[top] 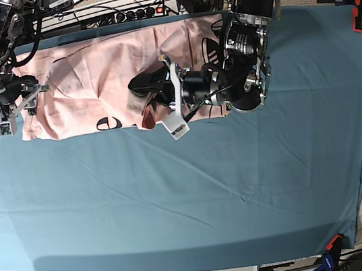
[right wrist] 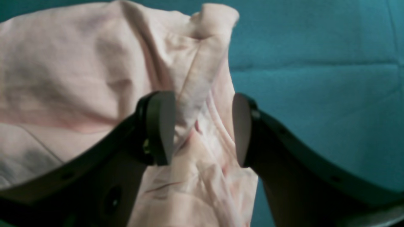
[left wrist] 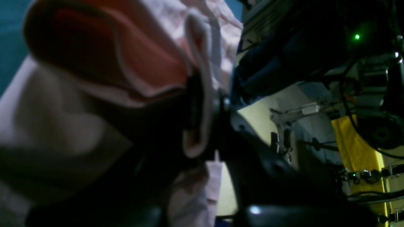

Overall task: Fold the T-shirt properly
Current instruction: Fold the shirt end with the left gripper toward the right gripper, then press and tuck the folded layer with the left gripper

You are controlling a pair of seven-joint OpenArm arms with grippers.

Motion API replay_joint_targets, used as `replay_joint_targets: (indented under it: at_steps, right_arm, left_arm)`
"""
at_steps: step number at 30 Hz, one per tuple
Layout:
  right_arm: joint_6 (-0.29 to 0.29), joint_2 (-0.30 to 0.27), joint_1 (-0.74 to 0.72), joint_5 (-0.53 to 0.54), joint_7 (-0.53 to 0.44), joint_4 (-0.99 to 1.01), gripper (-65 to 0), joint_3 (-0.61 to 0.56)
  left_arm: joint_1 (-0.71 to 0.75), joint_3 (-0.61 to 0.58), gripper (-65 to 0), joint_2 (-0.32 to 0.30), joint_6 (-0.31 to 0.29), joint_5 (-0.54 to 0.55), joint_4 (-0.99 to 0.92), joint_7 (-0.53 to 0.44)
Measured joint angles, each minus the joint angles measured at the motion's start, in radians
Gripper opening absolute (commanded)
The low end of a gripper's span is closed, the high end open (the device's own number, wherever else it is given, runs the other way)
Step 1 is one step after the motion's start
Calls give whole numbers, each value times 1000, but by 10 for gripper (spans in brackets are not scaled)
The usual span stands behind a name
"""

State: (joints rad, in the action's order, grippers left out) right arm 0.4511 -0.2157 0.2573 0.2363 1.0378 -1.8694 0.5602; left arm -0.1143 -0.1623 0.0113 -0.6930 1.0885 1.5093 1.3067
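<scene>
The pale pink T-shirt lies crumpled along the far side of the table, with bits of black print showing at its front edge. My left gripper reaches in from the right near the shirt's middle. It is shut on a hemmed fold of the T-shirt, and the cloth bunches around the left gripper. My right gripper is at the shirt's left end. In the right wrist view the right gripper stands open, its pads well above the T-shirt with nothing between them.
The teal table cloth covers the whole table. A power strip and cables run behind the far edge. Orange clamps hold the cloth at the right edge and the front right corner.
</scene>
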Motion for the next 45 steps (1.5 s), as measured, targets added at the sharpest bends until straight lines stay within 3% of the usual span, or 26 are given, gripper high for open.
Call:
replay_joint_targets:
  at_steps: [2,7,9,17,19,21,22,27,31,33,38,45]
  right_arm:
    - [0,0,0,0,0,0,-356,0]
    - [0,0,0,0,-4,0,-356,0]
    - [0,0,0,0,-3,0,-356,0]
    - [-3,0,-3,11,-7,0,-356,0]
    - [-3,0,-3,11,-7,0,-356,0]
    - [-3,0,-3,11,-7,0,-356,0]
    - [-3,0,-3,11,-7,0,-356,0]
    - [-3,0,-3,11,-7,0,-356,0]
    - [-3,0,-3,11,-8,0,-356,0]
    - [-3,0,-3,11,-7,0,-356,0]
    - [-3,0,-3,11,-10,0,-356,0]
    - [-3,0,-3,11,-10,0,-356,0]
  left_arm:
    - [0,0,-650,0,0,0,0,0]
    - [0,1,-425,24,0,-17,-1,-3]
    - [0,0,-385,43,0,-22,-2,-3]
    - [0,0,-388,66,0,-22,-2,-6]
    - [-12,0,-467,59,0,-19,-3,3]
    - [-43,0,-627,31,-1,-13,-2,31]
    - [-61,0,-650,11,0,-18,2,37]
    - [-111,3,-650,-89,0,-57,39,59]
    - [-83,0,-650,-198,50,-126,40,51]
    - [-61,11,-650,-229,49,-144,40,47]
    - [-13,80,-650,-223,68,-166,75,26]
    - [-8,144,-650,-228,137,-308,95,-29]
